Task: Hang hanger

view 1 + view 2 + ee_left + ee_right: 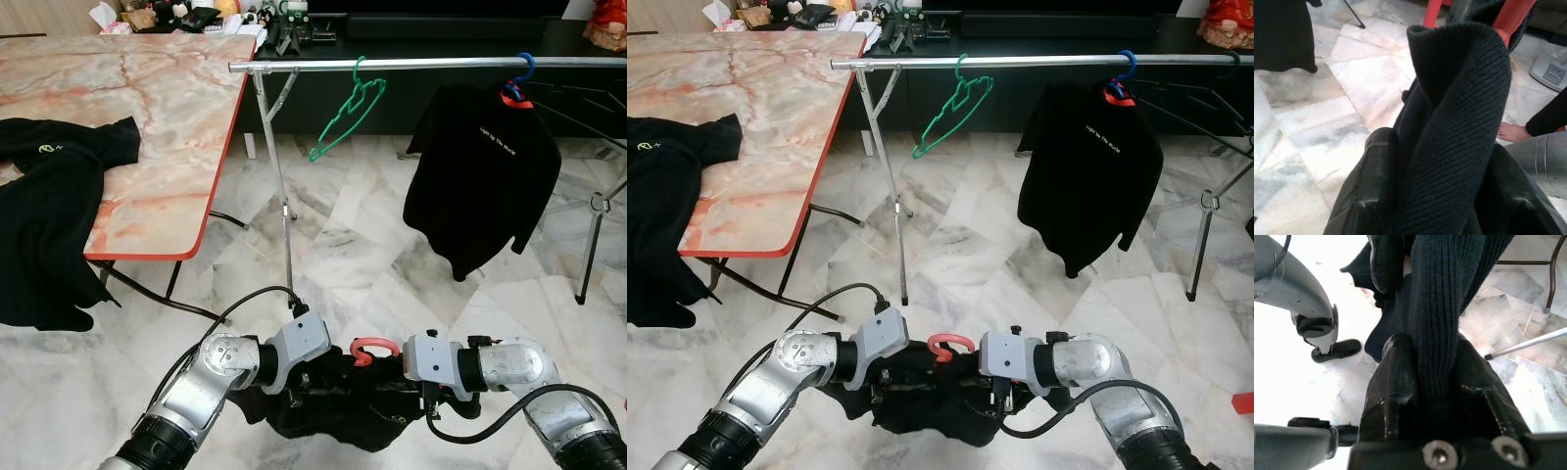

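Note:
A black knit garment [333, 406] on a red hanger [370, 349] hangs low in front of me, held from both sides. My left gripper [312, 377] is shut on the fabric's left side, and my right gripper [394, 377] is shut on its right side. The left wrist view has ribbed black cloth pinched between the fingers [1369, 196], with the red hanger [1513, 14] above it. Cloth is likewise clamped between the right fingers [1393, 382]. Ahead and higher runs a silver clothes rail [441, 65].
On the rail hang an empty green hanger [348, 113] and a black T-shirt [485, 176] on a blue hanger [522, 67]. A marble-topped table [147, 117] with a black garment [49, 206] stands left. The rail's leg [284, 215] is ahead. A person's foot [1513, 132] is nearby.

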Robot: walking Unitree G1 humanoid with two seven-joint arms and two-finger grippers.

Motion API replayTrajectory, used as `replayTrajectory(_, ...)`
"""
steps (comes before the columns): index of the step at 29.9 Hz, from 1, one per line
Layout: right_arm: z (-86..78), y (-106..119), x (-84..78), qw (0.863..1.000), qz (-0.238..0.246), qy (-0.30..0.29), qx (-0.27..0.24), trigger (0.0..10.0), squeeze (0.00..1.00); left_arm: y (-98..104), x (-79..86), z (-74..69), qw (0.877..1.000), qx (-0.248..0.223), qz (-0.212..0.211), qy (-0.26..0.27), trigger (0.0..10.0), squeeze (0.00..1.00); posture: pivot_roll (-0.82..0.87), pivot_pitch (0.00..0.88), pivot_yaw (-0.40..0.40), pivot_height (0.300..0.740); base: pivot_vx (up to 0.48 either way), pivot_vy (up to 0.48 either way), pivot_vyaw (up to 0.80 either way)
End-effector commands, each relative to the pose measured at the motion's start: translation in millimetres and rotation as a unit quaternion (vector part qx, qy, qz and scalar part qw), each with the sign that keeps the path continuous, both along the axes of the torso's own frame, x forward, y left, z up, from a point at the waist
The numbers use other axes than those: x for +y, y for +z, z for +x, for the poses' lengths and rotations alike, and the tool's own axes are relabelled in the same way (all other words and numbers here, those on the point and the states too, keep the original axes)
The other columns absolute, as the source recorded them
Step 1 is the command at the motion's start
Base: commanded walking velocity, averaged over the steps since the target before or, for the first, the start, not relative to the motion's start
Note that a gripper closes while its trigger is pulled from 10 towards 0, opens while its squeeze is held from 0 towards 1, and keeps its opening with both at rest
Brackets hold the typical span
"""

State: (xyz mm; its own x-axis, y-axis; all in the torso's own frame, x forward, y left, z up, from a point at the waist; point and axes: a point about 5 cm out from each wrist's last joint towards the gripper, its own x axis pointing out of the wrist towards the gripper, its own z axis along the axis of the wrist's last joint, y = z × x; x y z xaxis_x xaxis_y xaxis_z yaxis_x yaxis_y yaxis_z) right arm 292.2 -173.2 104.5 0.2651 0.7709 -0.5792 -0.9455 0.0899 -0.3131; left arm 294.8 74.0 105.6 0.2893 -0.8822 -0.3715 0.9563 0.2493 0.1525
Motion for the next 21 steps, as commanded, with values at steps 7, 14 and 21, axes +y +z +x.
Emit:
replayTrajectory(7, -3.7, 9.2, 8.2, 0.999, 0.022, 0.036, 0.01, 0.0, 0.0, 6.3, -7.7, -2.7, 0.999, -0.022, -0.009, -0.027, 0.0, 0.0, 0.0, 0.203, 0.005, 0.74, 0.0, 0.0, 0.0)
replayTrajectory(14, -2.7, 11.4, 7.2, 0.999, 0.023, 0.036, 0.016, 0.0, 0.0, 3.8, -9.6, -4.9, 0.998, -0.036, 0.015, -0.044, 0.0, 0.0, 0.0, 0.202, 0.002, 0.74, 0.0, 0.0, 0.0)
replayTrajectory(21, -2.7, 13.2, 7.6, 0.999, 0.027, 0.038, 0.019, 0.0, 0.0, 4.5, -14.2, -7.9, 0.998, -0.038, 0.01, -0.054, 0.0, 0.0, 0.0, 0.193, 0.003, 0.74, 0.0, 0.0, 0.0)
